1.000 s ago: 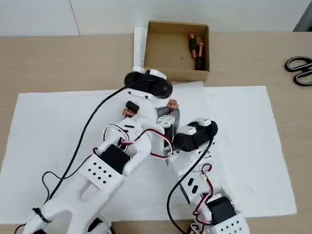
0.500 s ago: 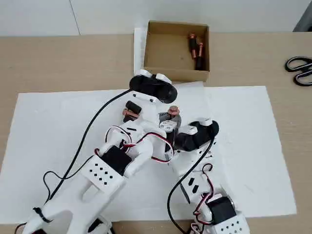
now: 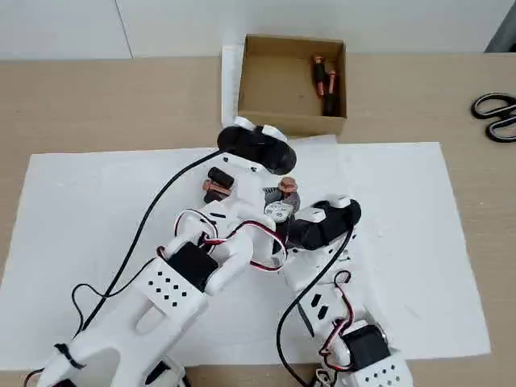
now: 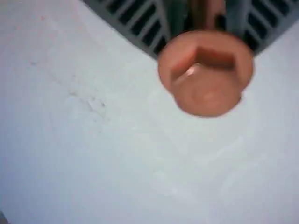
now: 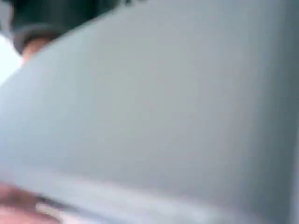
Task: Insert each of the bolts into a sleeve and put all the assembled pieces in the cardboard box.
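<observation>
**High view.** An open brown cardboard box (image 3: pixel 274 85) stands on a tan wooden table (image 3: pixel 97 97), at the far edge of a white paper sheet (image 3: pixel 403 210). Two assembled pieces (image 3: pixel 324 81), copper bolts in black sleeves, lie side by side inside it. They rest against the wall on the side of the black-handled scissors (image 3: pixel 496 113), which lie well apart at the table's edge.

The left arm (image 3: pixel 181 274) and the right arm (image 3: pixel 322 242) meet over the middle of the sheet, just short of the box. Between them a copper-coloured hex-head bolt (image 3: pixel 287 185) points its head upward. It sits against a grey ribbed part (image 3: pixel 278 203). Just beside the left arm is a short black sleeve with a copper end (image 3: pixel 216 184); whether it rests on the sheet or is held cannot be told.

The left gripper and the right gripper are hidden beneath the black wrist housings (image 3: pixel 256 147). How far either is open, and what either holds, cannot be told.

**Left wrist view.** The bolt's round flanged head (image 4: pixel 205 72) fills the near field, its hexagon facing the camera. The grey ribbed part (image 4: pixel 135 18) lies on both sides of the shank. Which arm this part belongs to cannot be told. The paper sheet (image 4: pixel 93 140) lies behind.

**Right wrist view.** A blurred pale grey surface (image 5: pixel 177 116) lies very close. Beside it a dark shape (image 5: pixel 51 18) borders a small copper patch (image 5: pixel 32 46). Neither can be identified with certainty.
</observation>
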`<state>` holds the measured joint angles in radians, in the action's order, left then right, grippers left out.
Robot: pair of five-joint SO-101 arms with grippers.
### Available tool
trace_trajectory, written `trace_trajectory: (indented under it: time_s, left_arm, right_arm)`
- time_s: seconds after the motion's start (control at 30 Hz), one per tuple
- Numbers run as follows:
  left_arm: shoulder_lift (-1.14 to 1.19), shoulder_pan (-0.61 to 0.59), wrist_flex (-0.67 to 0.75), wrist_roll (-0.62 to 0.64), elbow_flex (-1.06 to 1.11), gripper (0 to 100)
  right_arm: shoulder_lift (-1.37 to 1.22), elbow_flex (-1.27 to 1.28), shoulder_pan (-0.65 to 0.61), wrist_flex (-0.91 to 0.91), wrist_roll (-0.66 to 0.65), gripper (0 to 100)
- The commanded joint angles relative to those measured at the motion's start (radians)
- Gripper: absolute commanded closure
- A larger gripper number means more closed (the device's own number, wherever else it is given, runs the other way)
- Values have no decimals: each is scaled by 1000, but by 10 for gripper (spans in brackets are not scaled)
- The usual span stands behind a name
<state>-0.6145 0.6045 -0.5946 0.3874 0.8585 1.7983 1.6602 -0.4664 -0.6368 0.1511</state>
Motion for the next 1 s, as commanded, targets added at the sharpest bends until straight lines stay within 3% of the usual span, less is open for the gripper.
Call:
trace_trajectory:
  time_s: [0.0, 0.67, 0.87, 0.97]
  left_arm:
    - [-25, -2, -8, -14, 2, 994]
    - [-31, -2, -86, -8, -2, 987]
    - [-32, 3, -87, -5, 2, 829]
    - [-32, 3, -87, -5, -2, 810]
  right_arm:
    - [16, -9, 12, 27, 9, 995]
    - [16, -11, 12, 24, 9, 995]
    - [16, -11, 12, 24, 9, 995]
    - [16, -11, 12, 24, 9, 995]
